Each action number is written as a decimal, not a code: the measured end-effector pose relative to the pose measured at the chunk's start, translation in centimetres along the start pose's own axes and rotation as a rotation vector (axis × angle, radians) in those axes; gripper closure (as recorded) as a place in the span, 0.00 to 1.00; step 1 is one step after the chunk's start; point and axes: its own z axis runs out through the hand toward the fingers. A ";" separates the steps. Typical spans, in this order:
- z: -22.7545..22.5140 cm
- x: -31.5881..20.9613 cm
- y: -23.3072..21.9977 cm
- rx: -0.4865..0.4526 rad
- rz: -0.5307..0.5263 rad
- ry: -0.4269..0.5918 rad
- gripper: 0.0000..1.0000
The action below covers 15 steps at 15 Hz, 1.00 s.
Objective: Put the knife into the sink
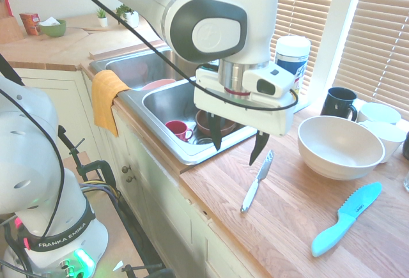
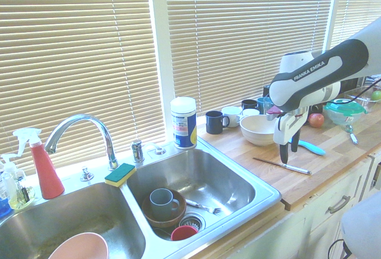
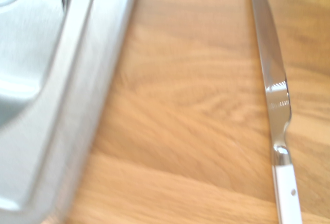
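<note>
The knife, slim and silver with a white handle, lies flat on the wooden counter a short way right of the sink. My gripper hangs open high above the counter, between the sink's rim and the knife, holding nothing. One dark fingertip is well above the knife's blade end. The wrist view shows the knife lengthwise on the wood, with the sink rim across from it.
The near basin holds a brown bowl with a grey mug, a red cup and a fork. A white bowl, a light-blue plastic knife, mugs and a wipes canister stand around. An orange cloth hangs over the sink's edge.
</note>
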 end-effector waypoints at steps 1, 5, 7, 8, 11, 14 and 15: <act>0.6 -0.2 0.9 0.011 -0.017 -0.009 0.00; 1.5 -0.3 2.6 0.025 -0.025 -0.004 0.00; 2.2 -0.1 2.9 0.024 -0.016 -0.002 0.00; 2.7 0.0 2.9 0.023 -0.015 -0.003 0.00; 4.7 0.2 3.1 0.023 -0.004 0.000 0.00; 6.5 0.9 3.6 0.019 0.017 0.006 0.00; 6.8 1.0 3.7 0.018 0.023 0.011 0.00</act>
